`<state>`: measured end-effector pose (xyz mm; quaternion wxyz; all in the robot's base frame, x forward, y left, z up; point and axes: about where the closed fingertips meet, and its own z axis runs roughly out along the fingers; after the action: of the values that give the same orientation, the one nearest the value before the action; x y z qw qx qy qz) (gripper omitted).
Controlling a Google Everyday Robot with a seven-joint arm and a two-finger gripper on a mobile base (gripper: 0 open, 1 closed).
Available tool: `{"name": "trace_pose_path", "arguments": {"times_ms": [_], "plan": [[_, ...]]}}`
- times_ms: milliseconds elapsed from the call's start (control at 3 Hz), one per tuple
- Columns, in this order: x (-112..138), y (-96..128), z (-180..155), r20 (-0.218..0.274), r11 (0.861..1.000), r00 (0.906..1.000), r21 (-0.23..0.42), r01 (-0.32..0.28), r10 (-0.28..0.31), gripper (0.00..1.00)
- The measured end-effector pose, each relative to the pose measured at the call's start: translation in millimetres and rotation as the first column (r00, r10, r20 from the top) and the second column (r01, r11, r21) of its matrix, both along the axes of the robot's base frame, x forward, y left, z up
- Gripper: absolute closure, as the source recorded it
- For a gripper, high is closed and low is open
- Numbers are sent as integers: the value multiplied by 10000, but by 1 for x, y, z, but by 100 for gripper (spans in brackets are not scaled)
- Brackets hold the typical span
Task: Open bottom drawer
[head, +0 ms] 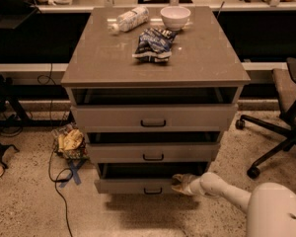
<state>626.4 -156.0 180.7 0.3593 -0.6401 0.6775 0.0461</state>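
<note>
Item: narrow grey-beige bottom drawer (123,185) w/ small black bar handle (153,190). Lowest of three, near floor, front partly out, dark gap above. White two-finger gripper (179,184) at front's right top edge; jaws partly open. Est. part-open; more pull needed.

No text could be read, even on the bag (153,43); the hand (180,184) was at the bottom drawer (130,185)'s right end.

This looks like an office-like lab: a rolling office chair (286,98), cables (53,174) trailing over a speckled floor (24,211), and long desks (266,6) behind the drawer cabinet (197,58). The gripper (179,184) is at the bottom drawer (128,185) front.
</note>
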Motion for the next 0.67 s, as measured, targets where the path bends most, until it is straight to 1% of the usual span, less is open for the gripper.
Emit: {"name": "trace_pose_path", "arguments": {"times_ms": [333,667], "plan": [[0,0,4,0,10000,10000,0,-1,1,100],[0,1,5,-8,10000,10000,7,-10,10,73]]}}
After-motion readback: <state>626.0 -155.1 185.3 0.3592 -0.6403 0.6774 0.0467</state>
